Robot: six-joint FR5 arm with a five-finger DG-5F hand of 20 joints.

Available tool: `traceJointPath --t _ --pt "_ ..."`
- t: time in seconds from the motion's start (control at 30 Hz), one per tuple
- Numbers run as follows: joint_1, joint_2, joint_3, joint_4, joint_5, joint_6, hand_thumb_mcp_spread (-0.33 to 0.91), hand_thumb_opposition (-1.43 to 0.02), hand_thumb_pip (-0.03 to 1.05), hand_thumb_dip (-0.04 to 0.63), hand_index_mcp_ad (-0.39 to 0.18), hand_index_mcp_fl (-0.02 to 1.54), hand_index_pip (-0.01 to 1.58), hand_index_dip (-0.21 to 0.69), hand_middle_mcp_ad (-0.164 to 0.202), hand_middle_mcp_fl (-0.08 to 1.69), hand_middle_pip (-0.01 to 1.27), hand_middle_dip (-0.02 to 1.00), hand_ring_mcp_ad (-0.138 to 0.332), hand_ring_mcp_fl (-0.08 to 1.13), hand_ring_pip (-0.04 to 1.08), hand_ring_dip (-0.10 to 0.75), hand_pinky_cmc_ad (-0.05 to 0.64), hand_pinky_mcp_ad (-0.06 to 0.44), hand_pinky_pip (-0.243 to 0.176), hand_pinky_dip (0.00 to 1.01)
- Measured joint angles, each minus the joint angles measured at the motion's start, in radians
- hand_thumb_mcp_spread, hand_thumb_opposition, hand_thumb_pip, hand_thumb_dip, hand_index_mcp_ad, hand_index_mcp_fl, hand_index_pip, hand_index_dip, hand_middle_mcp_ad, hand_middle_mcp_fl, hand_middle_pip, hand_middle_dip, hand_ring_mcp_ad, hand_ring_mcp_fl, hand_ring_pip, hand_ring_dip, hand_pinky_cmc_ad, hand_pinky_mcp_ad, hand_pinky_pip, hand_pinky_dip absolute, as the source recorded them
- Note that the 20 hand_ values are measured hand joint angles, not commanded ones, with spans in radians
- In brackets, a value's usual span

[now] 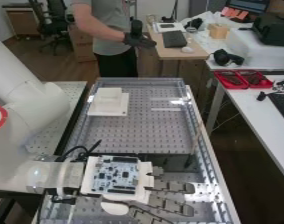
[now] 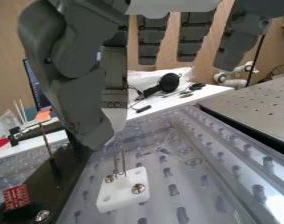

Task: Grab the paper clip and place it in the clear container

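In the high view the hand (image 1: 169, 187) is over the near end of the bench, its fingers stretched out to the right. In the wrist view the hand (image 2: 152, 42) has its fingers extended and apart, with nothing held. Below them a small white block (image 2: 123, 196) carries two thin upright metal wires (image 2: 123, 165) and round metal screws. I cannot tell whether one wire is the paper clip. Faint clear outlines (image 2: 192, 161) lie beside the block on the transparent surface; whether they belong to the clear container cannot be told.
A white stepped fixture (image 1: 109, 102) stands toward the bench's far left. A dark bar (image 1: 172, 161) crosses the bench near the hand, with a thin upright rod (image 1: 190, 159) at its right. Metal rails edge the bench (image 1: 199, 135). Red trays (image 1: 243, 80) sit on the right-hand table.
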Motion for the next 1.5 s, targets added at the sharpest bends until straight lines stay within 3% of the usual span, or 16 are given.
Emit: traceJointPath --t 1.5 --pt "-0.014 -0.055 0.053 -0.041 -0.038 -0.02 0.49 -0.87 0.62 0.269 -0.155 0.31 1.49 0.169 -0.002 0.01 0.13 0.19 0.12 0.0 0.08 0.112 0.323 0.269 -0.052 0.19"
